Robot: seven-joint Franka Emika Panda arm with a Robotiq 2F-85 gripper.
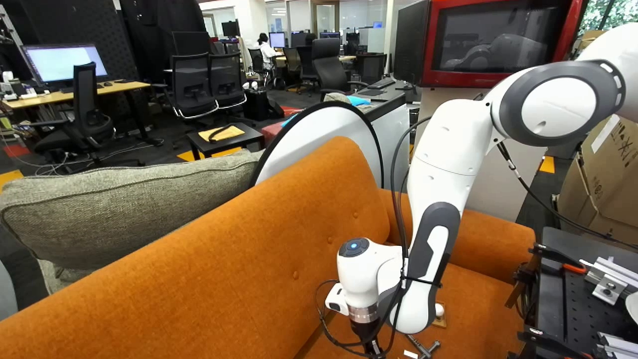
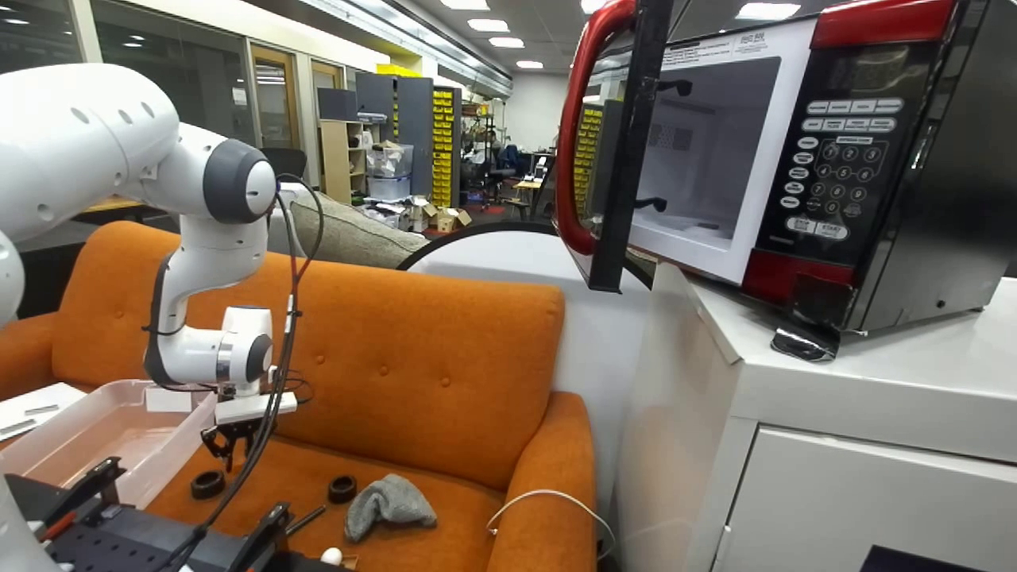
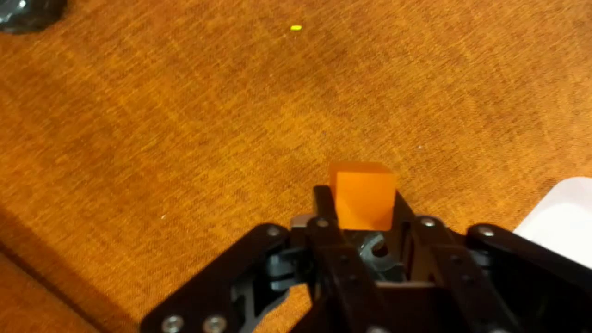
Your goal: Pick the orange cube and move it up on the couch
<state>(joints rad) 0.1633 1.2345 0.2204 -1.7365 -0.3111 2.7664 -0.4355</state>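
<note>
- Couch (image 2: pixel 413 349): bright orange upholstery, buttoned backrest, padded arms; its seat is the worktop (image 3: pixel 185 115).
- Orange cube (image 3: pixel 365 201): plain, smooth-sided, one flat face showing in the wrist view; held between the tips of the pincer (image 3: pixel 362 206), over the worktop near its back edge; contact with the fabric cannot be told.

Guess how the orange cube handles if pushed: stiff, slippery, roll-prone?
Probably stiff: the orange cube shows straight edges in the end effector. Rolling looks unlikely given its flat faces. It might drag rather than slide freely on the couch, whose fabric looks woven.
</note>
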